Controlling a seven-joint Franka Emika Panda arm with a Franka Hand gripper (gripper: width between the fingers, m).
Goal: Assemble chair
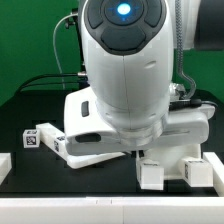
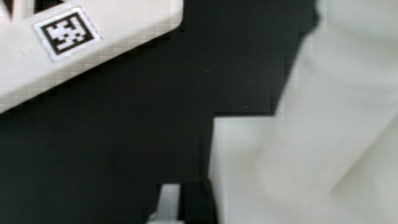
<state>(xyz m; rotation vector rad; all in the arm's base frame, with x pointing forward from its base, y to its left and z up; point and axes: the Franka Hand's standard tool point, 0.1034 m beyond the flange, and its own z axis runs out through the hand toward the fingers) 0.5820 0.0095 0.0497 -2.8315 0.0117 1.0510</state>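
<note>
1. At the exterior view's lower left, a small chunky white plastic block with a black-and-white square tag lies loose on the black desk. A second tagged white block sits just beside it. A white piece at the frame's edge is cut off.
2. In the centre, the arm's bulky white body hides most of the blocky white plastic chair structure, which rests on the desk.
3. The pincer is hidden there. The wrist view shows only a pale sliver of it, closed on a thin part, near a tagged white panel.
4. At the exterior view's lower right, two white leg blocks appear joined under the structure.
5. Judged so, assembly is partway: several parts are joined, and the loose blocks remain to fit.
</note>
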